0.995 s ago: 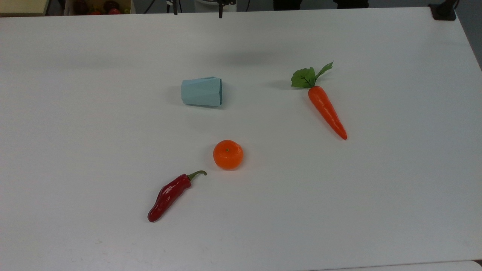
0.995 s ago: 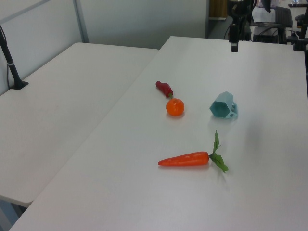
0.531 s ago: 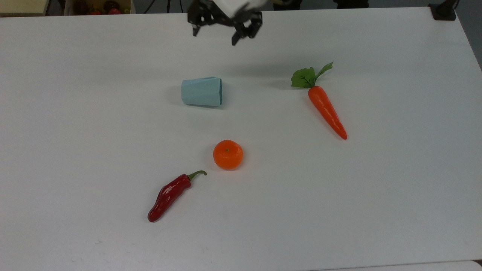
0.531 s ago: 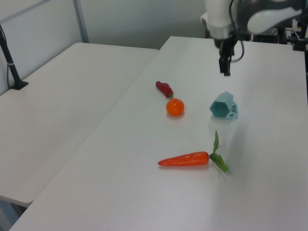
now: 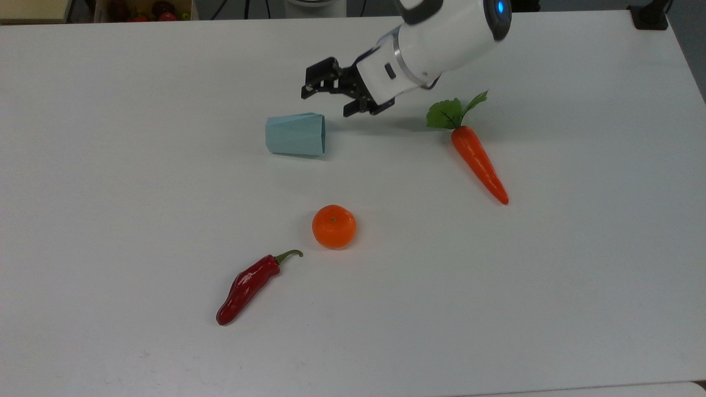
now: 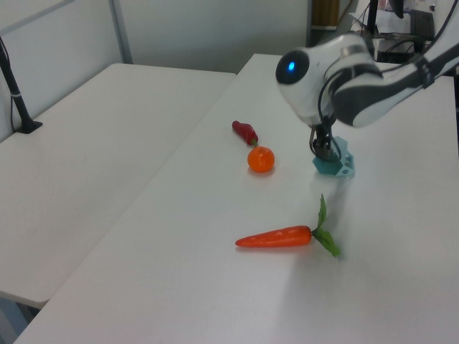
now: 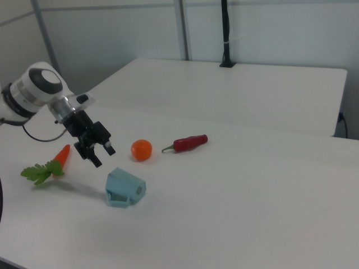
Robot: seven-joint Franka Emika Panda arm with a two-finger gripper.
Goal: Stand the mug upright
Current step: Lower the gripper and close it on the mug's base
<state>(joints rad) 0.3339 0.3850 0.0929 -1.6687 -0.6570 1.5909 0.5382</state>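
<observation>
The mug [image 5: 295, 134] lies on its side on the white table [image 5: 551, 275], rim toward the top view's right, with the gripper [image 5: 329, 101] spread wide just beside that rim, and the carrot [image 5: 477, 163] farther right.

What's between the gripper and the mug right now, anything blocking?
Nothing visible. The open gripper hovers just off the wide rim end of the mug, which lies on its side; bare table lies between them.

In the left view the arm [image 6: 337, 93] covers part of the mug [image 6: 343, 165]; in the right view it hides part of the carrot [image 7: 63, 155].
</observation>
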